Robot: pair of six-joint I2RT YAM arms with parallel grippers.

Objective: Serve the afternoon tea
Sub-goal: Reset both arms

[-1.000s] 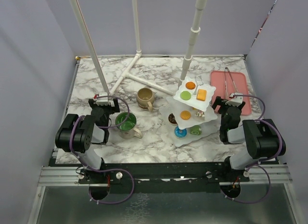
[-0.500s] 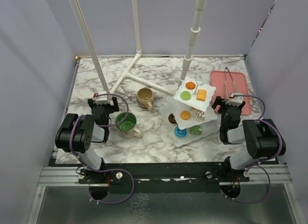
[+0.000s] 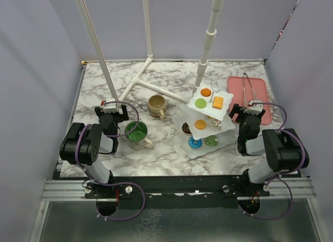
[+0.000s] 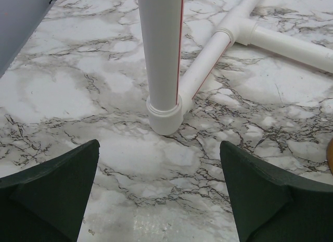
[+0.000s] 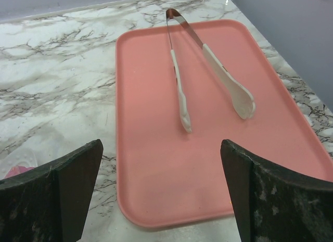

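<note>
Left tool (image 4: pixel 160 174) and right tool (image 5: pixel 161 169) both gape empty. The tiered stand (image 3: pixel 204 122) sits just left of the right arm (image 3: pixel 281 148), green mug (image 3: pixel 137 134) and tan mug (image 3: pixel 157 105) nearer the left arm (image 3: pixel 83 143). A careless swing could tip the tall stand, spilling pastries (image 3: pixel 217 102).

Top view high above near edge, down on table (image 3: pixel 166 78); wrist views low, close, forward; right shares pink tray (image 5: pixel 156 164) (image 3: pixel 261 99)

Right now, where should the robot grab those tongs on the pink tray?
Probably across both arms of the tongs near the joined far end, where they lie close together. Come straight down from above with the right gripper, since they lie flat on the pink tray.
</note>
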